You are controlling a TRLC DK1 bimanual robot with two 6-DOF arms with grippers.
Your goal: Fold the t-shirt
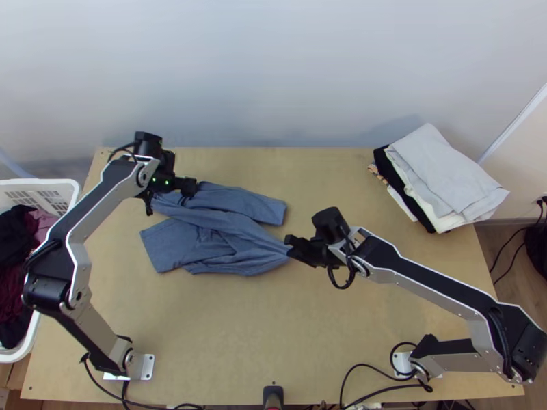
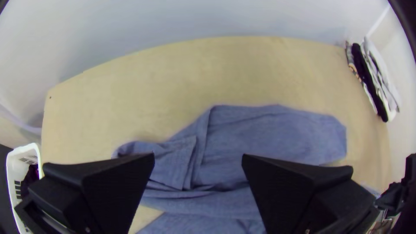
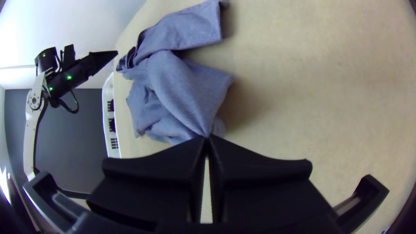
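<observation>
Basket [image 1: 42,182]: nine o'clock, off the table's [image 1: 273,328] edge, loose dark and maroon clothes [image 1: 14,239] inside. Probably your unfolded supply, parked outside the work area.

Left gripper [image 2: 198,154]: ten to eleven o'clock on the table, over your shirt's far left part. Fingers spread wide, nothing between them. Likely placed there so you can take a second hold on that end.

T-shirt [image 1: 219,236]: ten o'clock of table centre, rumpled and doubled over itself, one flap out toward its own two o'clock, another toward eight. Not flat, so you're likely at straightening, early in the job; no clean fold to build on.

Right gripper [image 3: 207,138]: near table centre, at the shirt's four o'clock end. Fingers pressed together, pinching a gathered tip of the shirt; creases run into the pinch. That hold probably gives you tension, but pulling with the other end unpinned could drag the whole shirt.

Folded pile [image 1: 444,178]: two o'clock, light pieces on top of black. Looks like your finished stack, set beyond the shirt to leave spreading room.
</observation>
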